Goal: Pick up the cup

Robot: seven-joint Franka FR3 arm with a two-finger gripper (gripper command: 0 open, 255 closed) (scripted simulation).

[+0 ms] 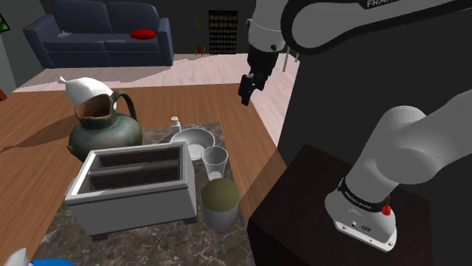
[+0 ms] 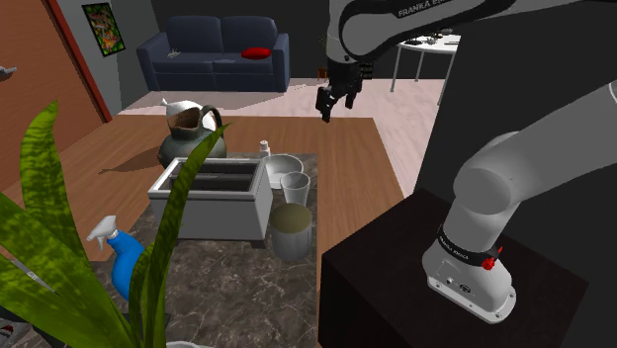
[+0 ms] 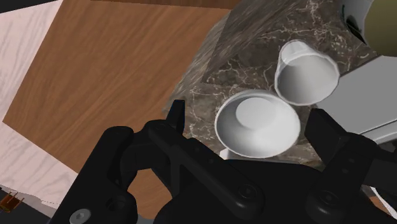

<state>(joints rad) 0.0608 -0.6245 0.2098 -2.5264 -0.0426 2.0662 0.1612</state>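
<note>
Cup, a plain white tapered tumbler (image 1: 215, 161), sits just beside a round white bowl (image 1: 192, 141) at its eleven o'clock in the shoulder view, so the black gripper (image 1: 246, 89), fingers spread and empty, might clip that bowl descending.

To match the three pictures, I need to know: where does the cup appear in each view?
Shoulder view: cup near the centre, between the bowl and the lidded jar.
Second exterior view: cup near the centre, right of the toaster.
Wrist view: cup ahead of the open fingers, just beyond the bowl.
Shared landmark: the white bowl beside it.
</note>
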